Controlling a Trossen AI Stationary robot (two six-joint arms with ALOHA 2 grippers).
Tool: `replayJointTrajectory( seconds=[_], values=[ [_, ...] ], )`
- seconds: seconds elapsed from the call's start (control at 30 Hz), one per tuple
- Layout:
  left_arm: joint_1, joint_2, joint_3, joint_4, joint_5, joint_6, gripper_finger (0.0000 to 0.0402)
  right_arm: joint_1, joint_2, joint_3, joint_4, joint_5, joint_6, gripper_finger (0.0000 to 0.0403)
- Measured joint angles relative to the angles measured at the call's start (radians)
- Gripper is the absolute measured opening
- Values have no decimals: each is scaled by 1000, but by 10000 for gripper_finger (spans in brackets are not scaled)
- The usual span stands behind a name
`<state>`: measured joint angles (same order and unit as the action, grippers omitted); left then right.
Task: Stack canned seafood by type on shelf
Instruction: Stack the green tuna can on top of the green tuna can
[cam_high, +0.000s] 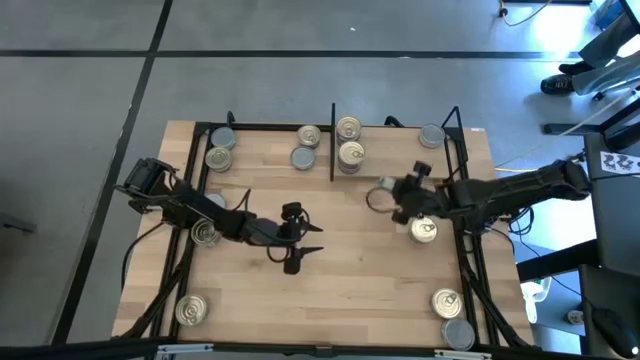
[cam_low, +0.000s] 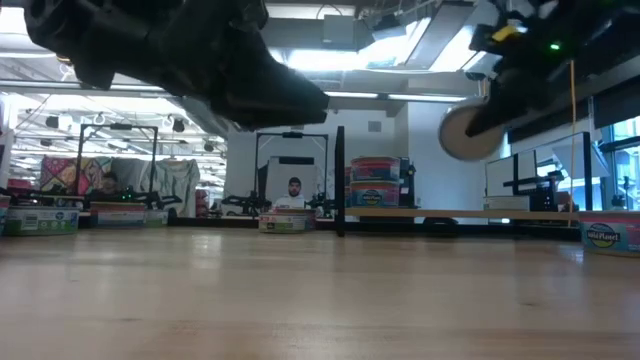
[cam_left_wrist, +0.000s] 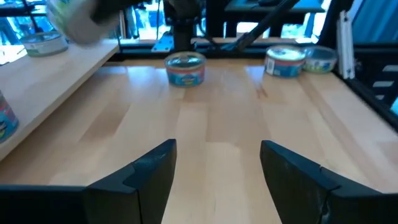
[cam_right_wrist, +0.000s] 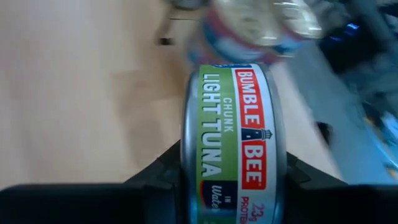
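Observation:
My right gripper (cam_high: 384, 197) is shut on a tuna can (cam_right_wrist: 233, 137) with a green and red label, above the table's middle right, near the shelf (cam_high: 390, 160). The low view shows that can (cam_low: 463, 130) well above the wood. Another can (cam_high: 424, 230) stands on the table under the right arm. My left gripper (cam_high: 305, 245) hangs open over the table's middle left, nothing between its fingers (cam_left_wrist: 149, 177). Cans stand either side of the black divider (cam_high: 332, 145): several on the table on its left (cam_high: 303, 157) and two on the shelf just right of it (cam_high: 351, 153). My right gripper pinches the can between its two fingers, one on each flat face (cam_right_wrist: 186, 168), so the labelled side wall faces the wrist camera. The fingers slant down from the table's right side. The can is turned on edge and lifted clear of the table.
Loose cans stand on the table: two under the left arm (cam_high: 205, 232), one at the near left (cam_high: 192, 310), two at the near right (cam_high: 447, 302). A grey-lidded can (cam_high: 432, 135) sits at the shelf's far right. Black frame bars (cam_high: 470, 260) edge the table.

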<state>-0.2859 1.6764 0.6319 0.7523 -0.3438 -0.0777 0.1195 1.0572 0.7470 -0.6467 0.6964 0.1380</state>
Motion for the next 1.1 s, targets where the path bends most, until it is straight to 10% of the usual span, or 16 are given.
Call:
replayJointTrajectory(
  seconds=[0.6, 1.1],
  values=[
    [-1, 1, 0, -16, -1, 5, 230, -643, 141, 173, -57, -34, -292, 132],
    [-1, 2, 0, -16, 0, 0, 230, -883, 422, 261, -62, 103, -250, 132]
  ],
)
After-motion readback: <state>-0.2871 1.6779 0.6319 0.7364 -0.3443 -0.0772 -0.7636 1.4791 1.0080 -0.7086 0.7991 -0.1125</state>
